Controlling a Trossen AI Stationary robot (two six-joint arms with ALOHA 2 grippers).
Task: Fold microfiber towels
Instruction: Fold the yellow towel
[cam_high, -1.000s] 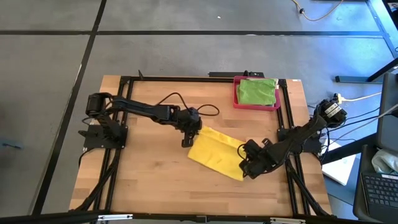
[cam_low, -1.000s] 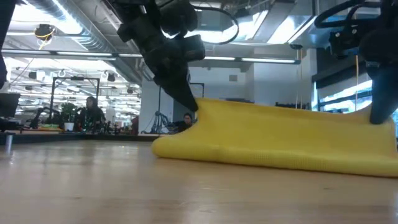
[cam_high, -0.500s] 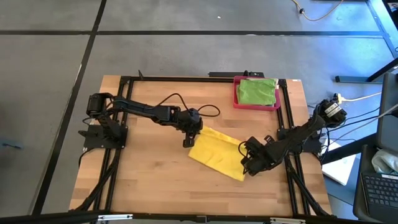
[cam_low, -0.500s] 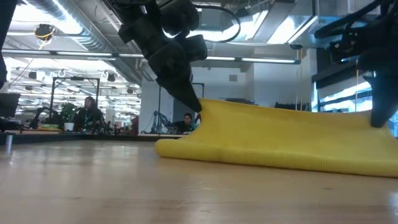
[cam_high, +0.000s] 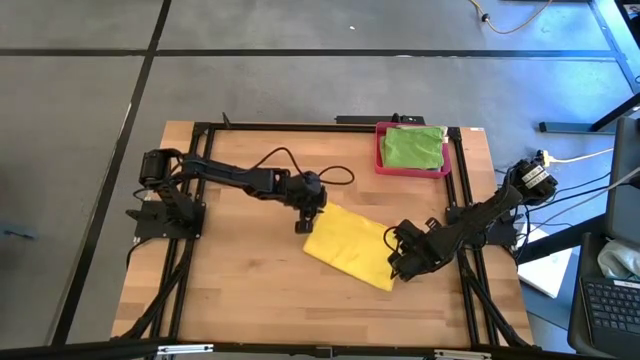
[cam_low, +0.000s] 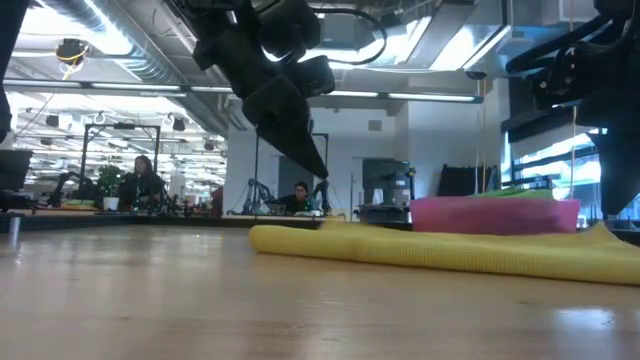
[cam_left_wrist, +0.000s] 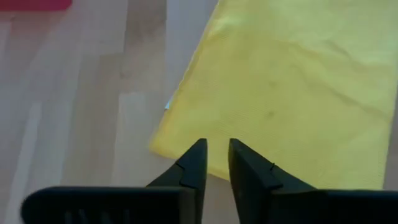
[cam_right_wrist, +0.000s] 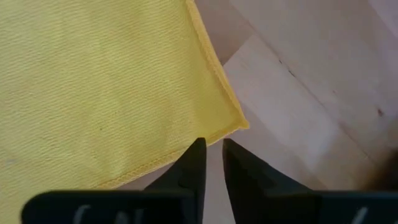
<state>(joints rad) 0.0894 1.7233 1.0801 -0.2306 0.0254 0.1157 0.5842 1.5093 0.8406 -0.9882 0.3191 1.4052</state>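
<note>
Progress: one yellow towel (cam_high: 349, 246) lay flat on the surface (cam_high: 240, 290), seemingly folded once, its edges stacked; more folds probably remained.
Done part: a green towel (cam_high: 413, 147) already rested folded in the pink-red tray (cam_high: 381, 160) at about 1 o'clock of the surface.
Left pincer (cam_left_wrist: 213, 163): narrow gap, holding nothing, just above the yellow towel's corner at 10 o'clock of it.
Right pincer (cam_right_wrist: 210, 163): narrow gap, empty, at the towel's corner at 4 o'clock.
Count of towels: two visible, one yellow, one green.
Count of trays: one.
Count of arms: two.
</note>
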